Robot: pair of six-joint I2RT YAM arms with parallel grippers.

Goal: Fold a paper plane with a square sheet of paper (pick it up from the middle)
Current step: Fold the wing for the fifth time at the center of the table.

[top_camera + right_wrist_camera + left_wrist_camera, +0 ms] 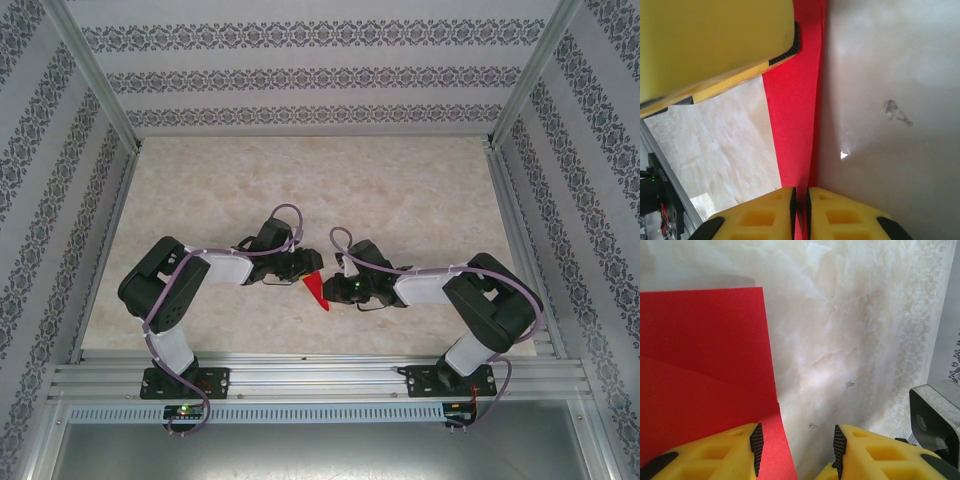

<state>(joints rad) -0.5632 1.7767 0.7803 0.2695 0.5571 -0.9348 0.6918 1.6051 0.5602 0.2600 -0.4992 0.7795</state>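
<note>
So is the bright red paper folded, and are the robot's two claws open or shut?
bright red sheet of paper: folded, with a crease showing
left gripper: open, one yellow finger over the paper
right gripper: shut, pinching the paper

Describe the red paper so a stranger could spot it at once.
On the pale marble table, look at the middle of its front half. There the right gripper pinches the red paper, with the open left gripper beside it. The paper is folded into a narrow strip tapering to a point, and it is the only red thing in sight.
</note>
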